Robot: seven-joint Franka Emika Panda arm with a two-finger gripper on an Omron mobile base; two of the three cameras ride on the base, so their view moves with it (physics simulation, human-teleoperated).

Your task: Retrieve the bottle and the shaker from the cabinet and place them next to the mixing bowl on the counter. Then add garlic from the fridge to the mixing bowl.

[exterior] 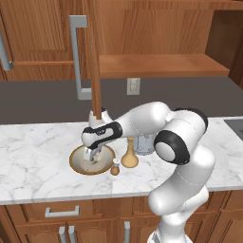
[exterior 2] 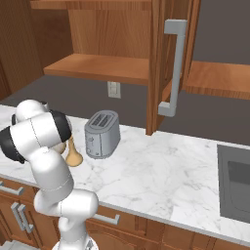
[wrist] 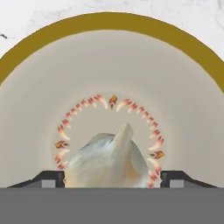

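While over mixing bowl [wrist: 26, 57] | hand [wrist: 113, 178] spread wide | garlic [wrist: 107, 159] between fingertips

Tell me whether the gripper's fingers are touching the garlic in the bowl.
Cannot tell. In the hand view the garlic sits between the fingertips over the mixing bowl, but the contact edges are hidden at the frame's bottom.

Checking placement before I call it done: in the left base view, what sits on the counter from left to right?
Mixing bowl with the end effector over it → shaker → bottle → toaster, partly behind the arm.
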